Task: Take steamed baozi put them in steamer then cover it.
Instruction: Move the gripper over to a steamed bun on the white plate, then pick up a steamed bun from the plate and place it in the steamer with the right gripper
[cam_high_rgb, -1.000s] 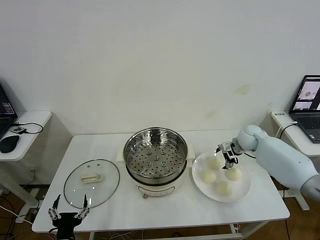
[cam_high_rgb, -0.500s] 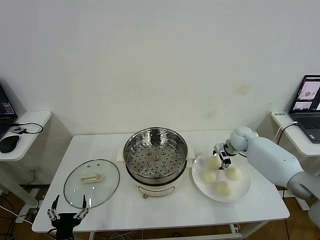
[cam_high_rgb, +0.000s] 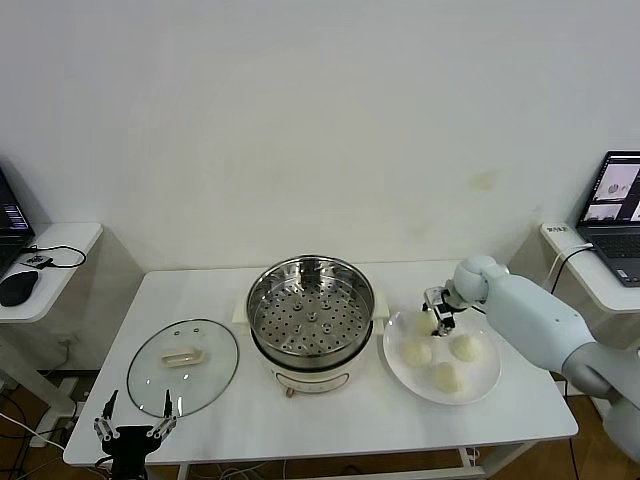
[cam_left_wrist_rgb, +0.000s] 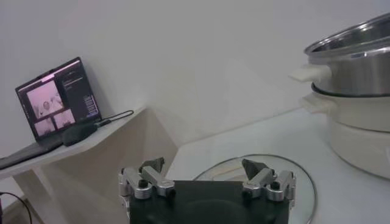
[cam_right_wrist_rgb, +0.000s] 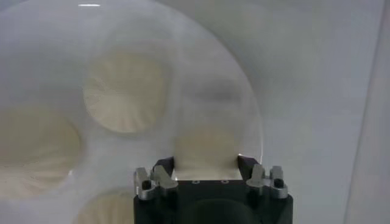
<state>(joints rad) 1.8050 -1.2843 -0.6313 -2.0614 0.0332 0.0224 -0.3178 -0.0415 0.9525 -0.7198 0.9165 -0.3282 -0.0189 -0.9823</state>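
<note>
Closing on the back baozi (cam_high_rgb: 424, 322) needs a soft, centred squeeze so the dough isn't dented. The right gripper (cam_high_rgb: 436, 318) is straddling it on the plate (cam_high_rgb: 486, 385), fingers (cam_right_wrist_rgb: 163, 165) narrowing beside it. The buns are looking pleated, cream-white. The left gripper (cam_high_rgb: 135, 422) is idling wide above the counter (cam_high_rgb: 330, 420) edge.

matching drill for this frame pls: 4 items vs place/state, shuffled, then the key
Items:
1. steamer
2. glass lid
3. right pincer
4. left pincer

Places/states:
A. parked above the table's front edge, at the left
B. mid-table, uncovered, tray bare
C. flat on the table, left of the steamer
D. down at the rear baozi on the white plate

Pairs: 1-B, 2-C, 3-D, 4-A
</note>
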